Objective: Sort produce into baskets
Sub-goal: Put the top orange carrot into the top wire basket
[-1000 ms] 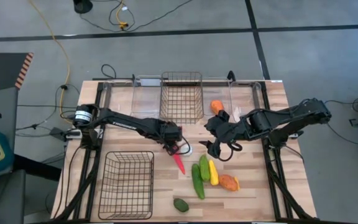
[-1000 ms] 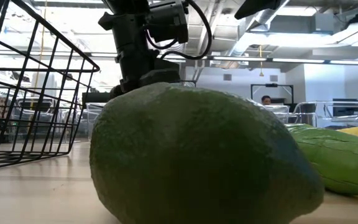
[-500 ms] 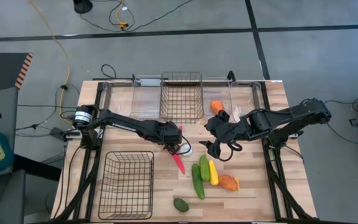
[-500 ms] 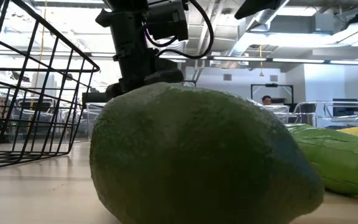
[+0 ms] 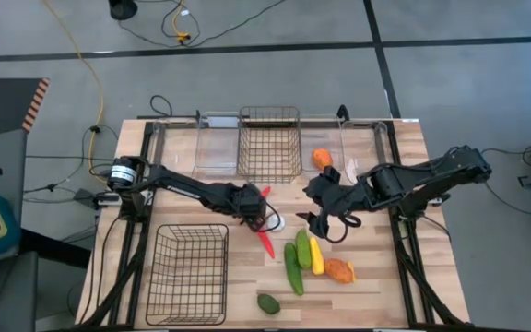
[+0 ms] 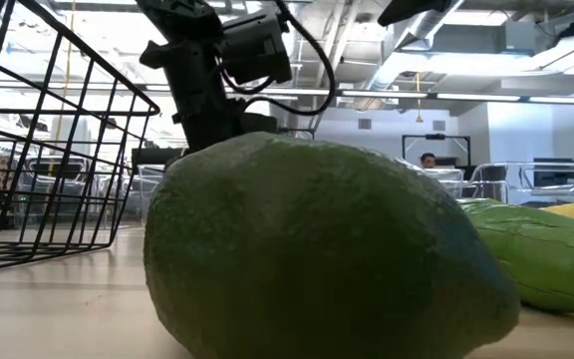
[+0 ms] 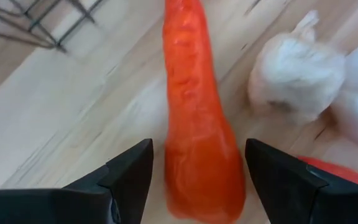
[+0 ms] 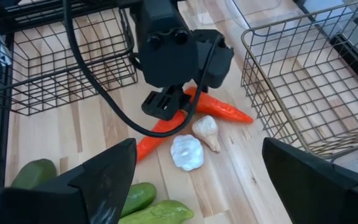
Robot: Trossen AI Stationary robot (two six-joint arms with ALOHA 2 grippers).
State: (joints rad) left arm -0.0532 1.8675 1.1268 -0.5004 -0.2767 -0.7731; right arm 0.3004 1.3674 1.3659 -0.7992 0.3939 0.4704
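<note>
My left gripper (image 5: 256, 219) is open at mid-table. Its two fingers (image 7: 129, 177) stand on either side of a red-orange carrot (image 7: 201, 143) lying flat on the table, with a gap on each side. The carrot also shows in the high view (image 5: 265, 242). A second carrot (image 8: 221, 109) and two white garlics (image 8: 186, 153) (image 8: 207, 132) lie just beyond. My right gripper (image 5: 325, 219) is open and empty to the right of the garlics. Two cucumbers (image 5: 293, 266), a yellow squash (image 5: 316, 256), an orange fruit (image 5: 339, 270) and an avocado (image 5: 268, 303) lie nearer the front.
One wire basket (image 5: 269, 143) stands at the far middle and one (image 5: 188, 274) at the near left. Clear bins (image 5: 214, 148) (image 5: 359, 138) flank the far basket. Another orange fruit (image 5: 322, 158) lies beside the far basket. A person (image 6: 427, 160) shows far behind the table.
My left gripper has turned a little at its wrist, staying low over the carrot. The end of the second carrot now shows beyond it. The produce has kept its place.
</note>
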